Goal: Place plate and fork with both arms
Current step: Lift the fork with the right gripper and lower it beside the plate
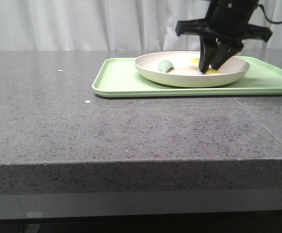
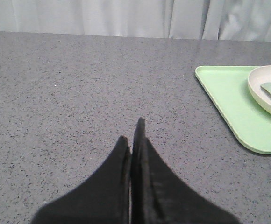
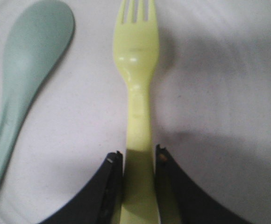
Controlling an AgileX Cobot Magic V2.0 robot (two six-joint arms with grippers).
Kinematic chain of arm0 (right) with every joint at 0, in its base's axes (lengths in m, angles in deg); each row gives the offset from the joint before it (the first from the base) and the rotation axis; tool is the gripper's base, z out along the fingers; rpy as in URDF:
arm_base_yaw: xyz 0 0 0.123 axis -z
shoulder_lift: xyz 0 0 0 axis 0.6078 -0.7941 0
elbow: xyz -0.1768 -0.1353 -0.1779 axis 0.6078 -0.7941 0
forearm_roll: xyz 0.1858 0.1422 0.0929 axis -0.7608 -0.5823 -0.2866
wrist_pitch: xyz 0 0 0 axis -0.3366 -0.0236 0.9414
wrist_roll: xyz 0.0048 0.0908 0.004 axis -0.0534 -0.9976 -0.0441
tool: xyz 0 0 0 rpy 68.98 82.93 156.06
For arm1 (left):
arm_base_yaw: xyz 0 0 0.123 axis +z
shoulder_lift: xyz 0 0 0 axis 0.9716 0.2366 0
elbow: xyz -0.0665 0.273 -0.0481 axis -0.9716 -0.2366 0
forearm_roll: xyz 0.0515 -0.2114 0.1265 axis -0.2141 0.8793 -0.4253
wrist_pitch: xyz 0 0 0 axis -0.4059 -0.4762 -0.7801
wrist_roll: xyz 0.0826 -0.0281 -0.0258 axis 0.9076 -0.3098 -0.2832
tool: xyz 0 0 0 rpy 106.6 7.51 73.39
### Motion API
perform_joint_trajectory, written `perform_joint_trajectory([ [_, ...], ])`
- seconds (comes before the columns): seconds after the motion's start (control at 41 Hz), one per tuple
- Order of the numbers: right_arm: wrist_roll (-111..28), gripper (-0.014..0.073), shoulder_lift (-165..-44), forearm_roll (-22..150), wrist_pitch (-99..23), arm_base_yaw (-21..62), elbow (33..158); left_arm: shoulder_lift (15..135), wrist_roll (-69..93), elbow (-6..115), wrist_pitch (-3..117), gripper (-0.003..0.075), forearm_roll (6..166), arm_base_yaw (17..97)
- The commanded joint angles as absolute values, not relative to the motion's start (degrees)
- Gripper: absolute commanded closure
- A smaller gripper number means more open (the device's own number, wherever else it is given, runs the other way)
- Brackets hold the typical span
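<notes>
The cream-white plate [image 1: 189, 78] rests on a light-green tray [image 1: 121, 77] at the back right of the table. In it lies the pale-yellow fork [image 3: 136, 70], tines pointing away from my right gripper [image 3: 136, 156]. That gripper reaches down into the plate [image 3: 219, 93], and its two fingers press both sides of the fork's handle. From the front, only bits of the fork [image 1: 195, 61] show beside the right gripper [image 1: 212, 68]. My left gripper [image 2: 131, 130] is shut and empty over bare table, well left of the plate [image 2: 261, 86].
A muted grey-green utensil [image 1: 166, 66] lies in the plate's left half, beside the fork [image 3: 28, 60]. The tray [image 2: 229, 98] extends past the plate on every side. The grey speckled table [image 1: 82, 126] runs to a front edge; white curtains hang behind.
</notes>
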State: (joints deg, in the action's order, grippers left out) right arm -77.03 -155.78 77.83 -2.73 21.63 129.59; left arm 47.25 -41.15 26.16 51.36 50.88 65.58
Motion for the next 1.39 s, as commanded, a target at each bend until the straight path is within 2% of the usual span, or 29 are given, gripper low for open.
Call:
perform_joint_trajectory([
  [0.0,-76.75,0.0538,-150.57,78.51,-3.14,21.96,134.57,47.38,-41.0,27.73,55.88,0.0738,50.73,65.17],
  [0.268,-76.69,0.0538,-150.03,78.81,0.9,23.83,140.19,47.38,-41.0,27.73,55.88,0.0738,50.73,65.17],
  [0.732,-72.78,0.0538,-150.1,78.81,3.6,35.35,140.15,47.38,-41.0,27.73,55.88,0.0738,50.73,65.17],
  [1.366,-71.89,0.0537,-159.23,78.75,7.29,36.16,140.05,47.38,-41.0,27.73,55.88,0.0738,50.73,65.17],
])
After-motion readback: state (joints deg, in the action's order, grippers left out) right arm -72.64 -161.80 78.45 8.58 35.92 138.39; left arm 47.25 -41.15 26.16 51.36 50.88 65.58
